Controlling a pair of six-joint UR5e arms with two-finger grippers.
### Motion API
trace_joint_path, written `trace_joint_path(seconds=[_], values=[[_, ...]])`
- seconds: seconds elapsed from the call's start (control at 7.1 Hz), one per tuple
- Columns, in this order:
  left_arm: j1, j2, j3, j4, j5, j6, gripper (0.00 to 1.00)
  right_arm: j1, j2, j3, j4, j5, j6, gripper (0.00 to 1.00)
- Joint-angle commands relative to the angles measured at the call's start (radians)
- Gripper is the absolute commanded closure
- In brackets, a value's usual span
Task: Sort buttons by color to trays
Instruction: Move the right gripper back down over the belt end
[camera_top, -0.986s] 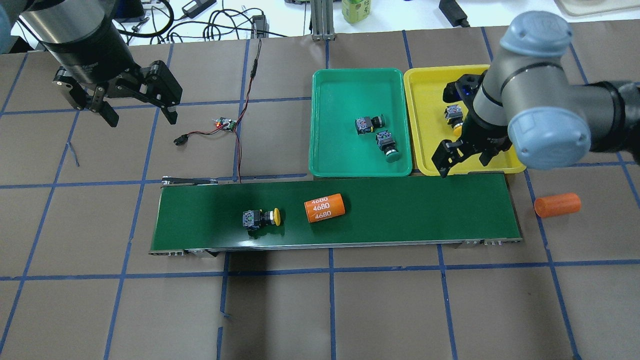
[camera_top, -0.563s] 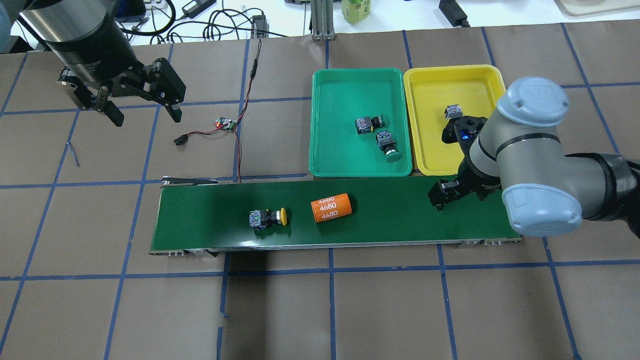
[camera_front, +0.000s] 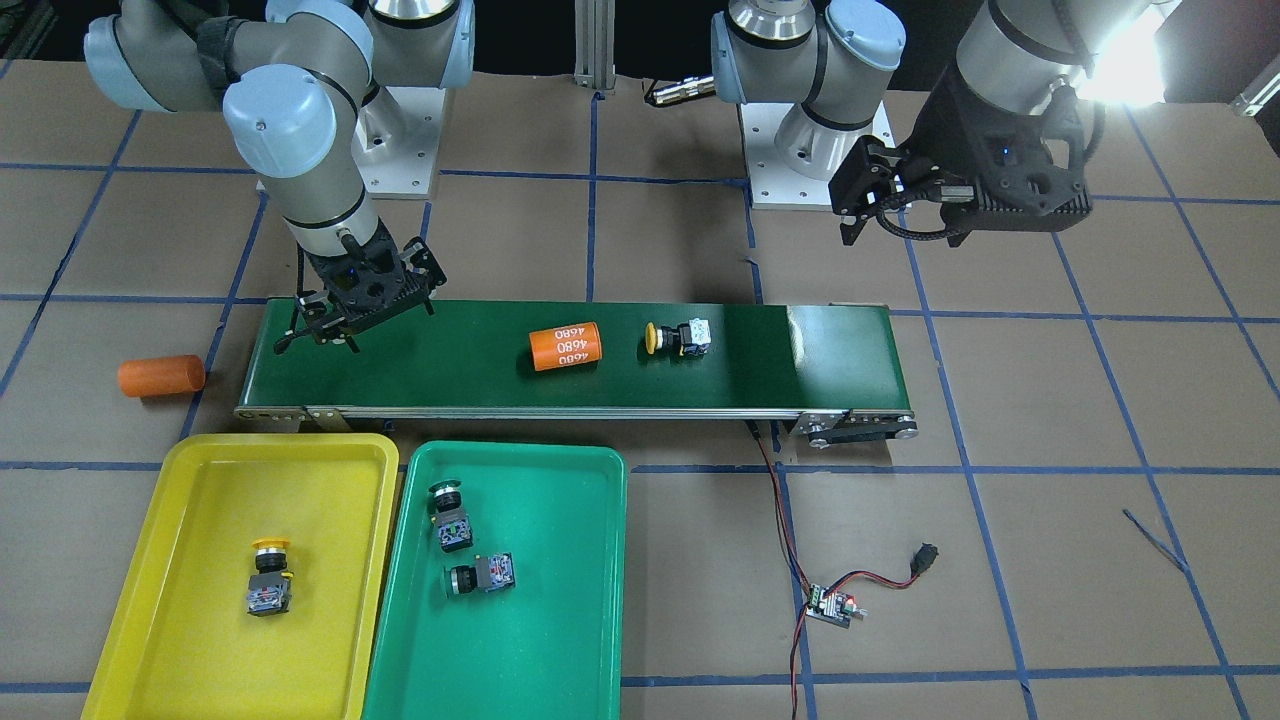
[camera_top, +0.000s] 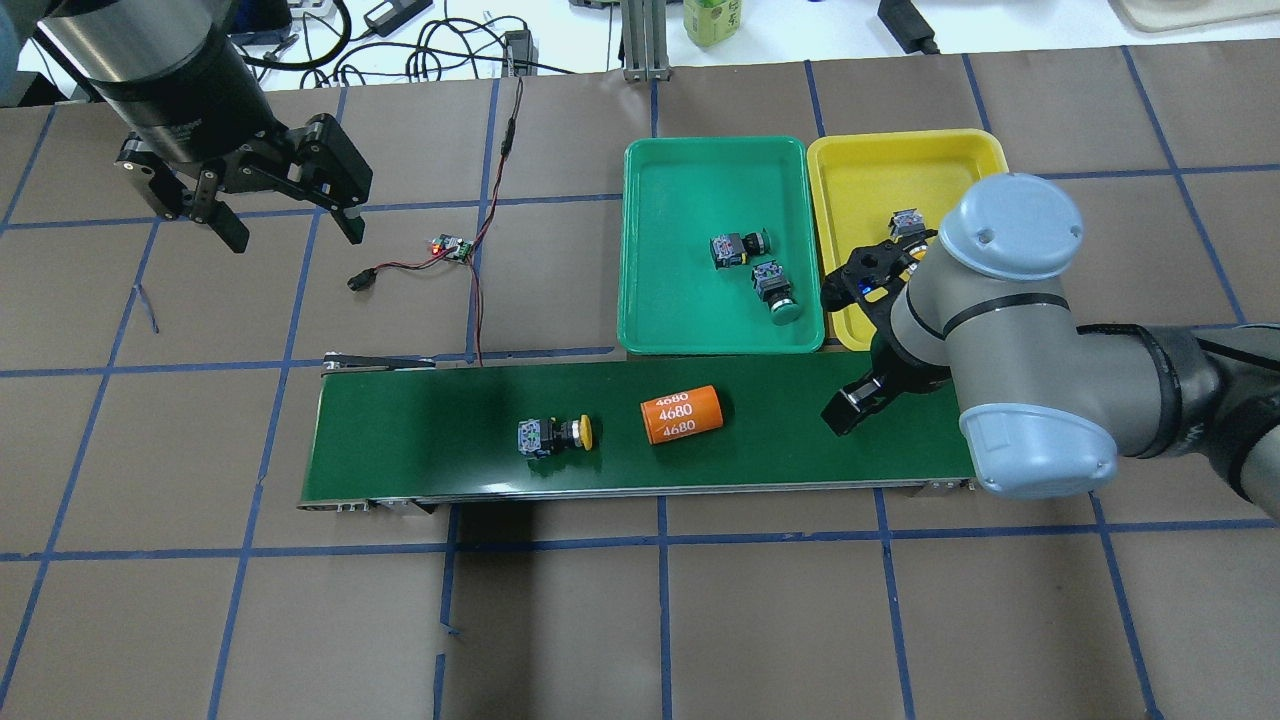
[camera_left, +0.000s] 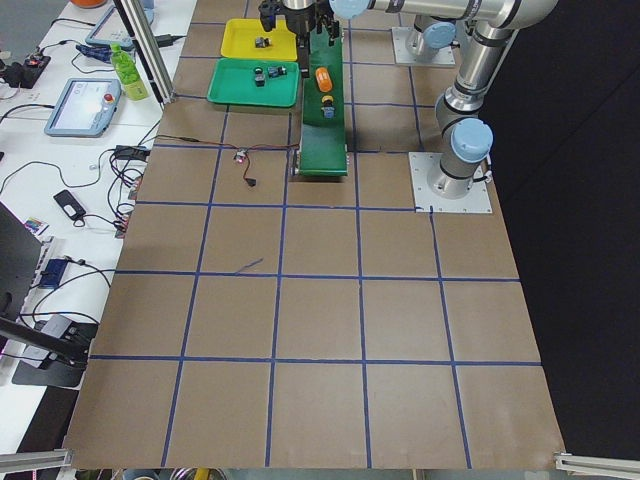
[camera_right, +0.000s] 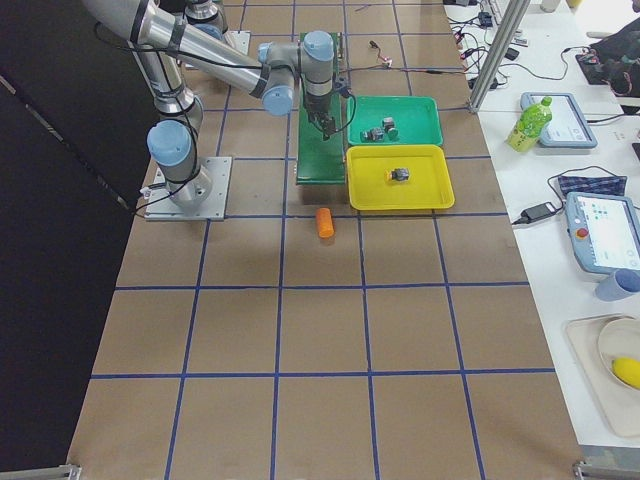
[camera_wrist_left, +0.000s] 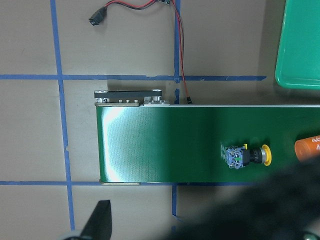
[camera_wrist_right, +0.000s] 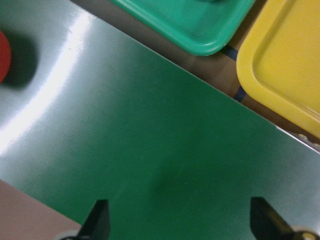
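Note:
One yellow-capped button (camera_top: 555, 436) (camera_front: 678, 337) lies on its side on the dark-green conveyor belt (camera_top: 420, 440), just left of an orange cylinder (camera_top: 682, 414). A second yellow-capped button (camera_front: 268, 580) sits in the yellow tray (camera_front: 200, 500). Two green-capped buttons (camera_top: 738, 247) (camera_top: 775, 290) lie in the green tray (camera_top: 680, 200). My right gripper (camera_wrist_right: 180, 225) (camera_front: 335, 335) hangs open and empty over the belt's right end, right of the cylinder. Far from the buttons, my left gripper (camera_top: 290, 232) stays open and empty above the table at the back left.
A second orange cylinder (camera_front: 161, 375) lies on the table past the belt's end by the yellow tray. A small circuit board (camera_top: 452, 247) with red and black wires lies between my left gripper and the green tray. Both trays border the belt's far side.
My right gripper has swung from above the yellow tray down over the belt's right end. The belt's button and orange cylinder have shifted rightward. My left gripper has barely moved.

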Motion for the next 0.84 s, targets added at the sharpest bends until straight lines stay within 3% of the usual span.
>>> trace_joint_path(seconds=[0.0, 0.56, 0.7], values=[[0.001, 0.005, 0.004, 0.0, 0.0, -0.001, 0.0, 0.002, 0.001, 0.002, 0.002, 0.082, -0.314, 0.0], [-0.001, 0.002, 0.007, -0.001, 0.0, -0.002, 0.0, 0.0, 0.007, 0.001, 0.008, 0.048, -0.763, 0.0], [-0.001, -0.003, 0.006, -0.001, -0.003, -0.002, 0.0, 0.0, 0.007, 0.004, 0.007, -0.061, -0.796, 0.0]])
